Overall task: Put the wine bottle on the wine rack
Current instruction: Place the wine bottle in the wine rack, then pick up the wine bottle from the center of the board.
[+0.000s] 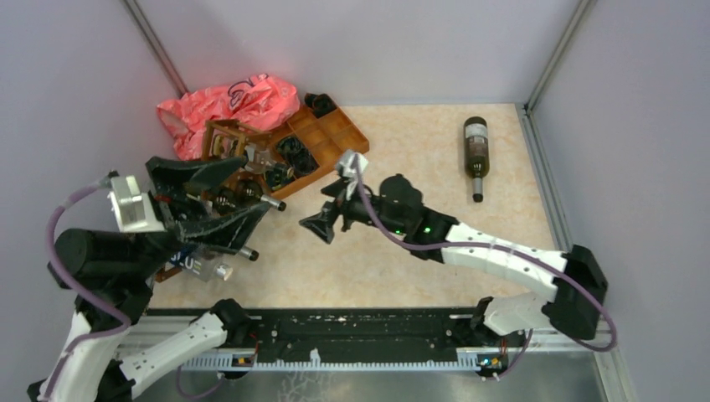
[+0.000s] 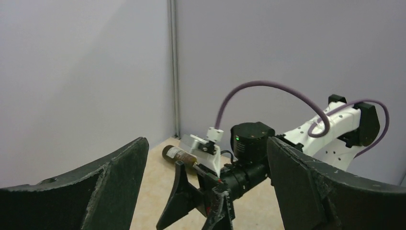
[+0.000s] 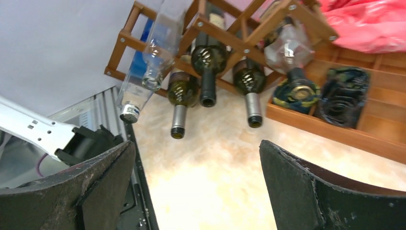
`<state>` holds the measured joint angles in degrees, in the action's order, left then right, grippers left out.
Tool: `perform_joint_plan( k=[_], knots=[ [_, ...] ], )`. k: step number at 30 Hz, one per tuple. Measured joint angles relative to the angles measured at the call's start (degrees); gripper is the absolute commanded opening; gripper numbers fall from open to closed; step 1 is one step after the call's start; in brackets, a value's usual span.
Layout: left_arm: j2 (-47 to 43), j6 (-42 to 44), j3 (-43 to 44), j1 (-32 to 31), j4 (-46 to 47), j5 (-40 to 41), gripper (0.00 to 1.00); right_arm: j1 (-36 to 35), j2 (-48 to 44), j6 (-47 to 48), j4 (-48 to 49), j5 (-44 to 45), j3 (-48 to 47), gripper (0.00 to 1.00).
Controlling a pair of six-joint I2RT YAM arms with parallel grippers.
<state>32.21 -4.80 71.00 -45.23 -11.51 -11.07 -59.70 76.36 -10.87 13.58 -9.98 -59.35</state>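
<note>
Even bright light; perhaps slightly soft

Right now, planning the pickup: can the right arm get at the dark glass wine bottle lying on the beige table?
Probably yes: nothing crowds the wine bottle; the open, empty right gripper points away from it and must swing round.
</note>
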Motion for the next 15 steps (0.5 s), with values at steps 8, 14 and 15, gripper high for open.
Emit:
perform_joint_plan(
  k=[8,14,15],
  knots=[
    [14.03,-10.14,3.39,0.00,13.22,0.13,0.99,3.52,-17.29,0.90,-0.90,9.51,13.57,0.99],
    [23.71,-20.85,9.18,0.00,17.92,2.69,0.99,9.05,-22.84,0.09,-3.56,11.89,17.88,0.99],
    [24.96,-22.71,10.62,0.00,17.97,3.39,0.99,9.81,-23.45,-0.24,-3.76,11.91,18.56,0.99]
  ],
)
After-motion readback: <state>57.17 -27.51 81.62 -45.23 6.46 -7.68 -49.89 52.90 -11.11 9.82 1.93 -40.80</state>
